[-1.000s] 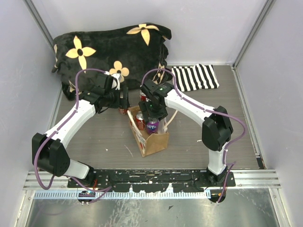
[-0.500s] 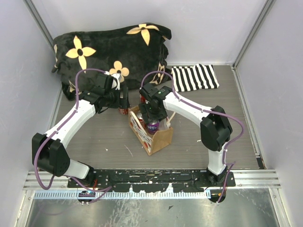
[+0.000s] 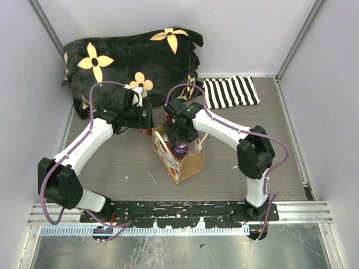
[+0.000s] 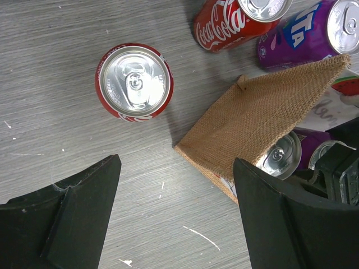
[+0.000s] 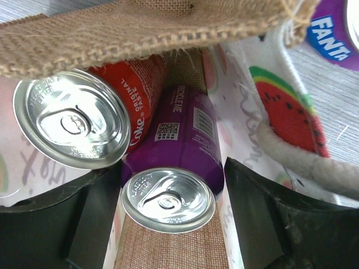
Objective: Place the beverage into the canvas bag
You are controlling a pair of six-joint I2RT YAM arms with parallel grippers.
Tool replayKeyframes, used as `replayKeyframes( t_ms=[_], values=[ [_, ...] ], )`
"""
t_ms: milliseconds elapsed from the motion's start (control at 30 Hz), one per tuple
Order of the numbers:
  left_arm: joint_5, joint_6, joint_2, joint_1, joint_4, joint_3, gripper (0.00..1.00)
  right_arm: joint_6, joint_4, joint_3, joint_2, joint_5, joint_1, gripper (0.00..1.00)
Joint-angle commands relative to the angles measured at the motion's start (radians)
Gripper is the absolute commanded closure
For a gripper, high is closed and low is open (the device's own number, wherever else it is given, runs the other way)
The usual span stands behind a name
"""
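The canvas bag (image 3: 188,164) stands open mid-table, a tan burlap tote with cream handles; it also shows in the left wrist view (image 4: 258,120). My right gripper (image 3: 180,140) reaches down into it, open over a purple can (image 5: 168,193) that sits inside the bag next to a red cola can (image 5: 73,120). My left gripper (image 4: 176,213) is open and empty, hovering over the table left of the bag, near an upright red cola can (image 4: 134,83).
A second red cola can (image 4: 235,19) and a purple Fanta can (image 4: 314,28) stand behind the bag. A black flowered blanket (image 3: 129,61) and a striped cloth (image 3: 230,92) lie at the back. Walls close in on both sides.
My right gripper has gone down into the bag to the purple can, and the bag has shifted slightly right. The left arm has not moved.
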Motion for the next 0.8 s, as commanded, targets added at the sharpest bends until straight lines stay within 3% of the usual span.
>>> replayKeyframes(
  t_ms=[0, 367, 767],
  values=[
    [0.026, 0.017, -0.022, -0.002, 0.019, -0.009, 0.12, -0.004, 0.012, 0.081, -0.04, 0.06, 0.003, 0.21],
    [0.106, 0.042, -0.017, -0.008, 0.021, 0.004, 0.12, -0.006, -0.044, 0.186, -0.04, 0.084, 0.011, 0.2],
    [0.187, 0.096, -0.033, -0.067, 0.029, 0.037, 0.12, -0.02, -0.109, 0.325, -0.04, 0.104, 0.014, 0.27]
  ],
)
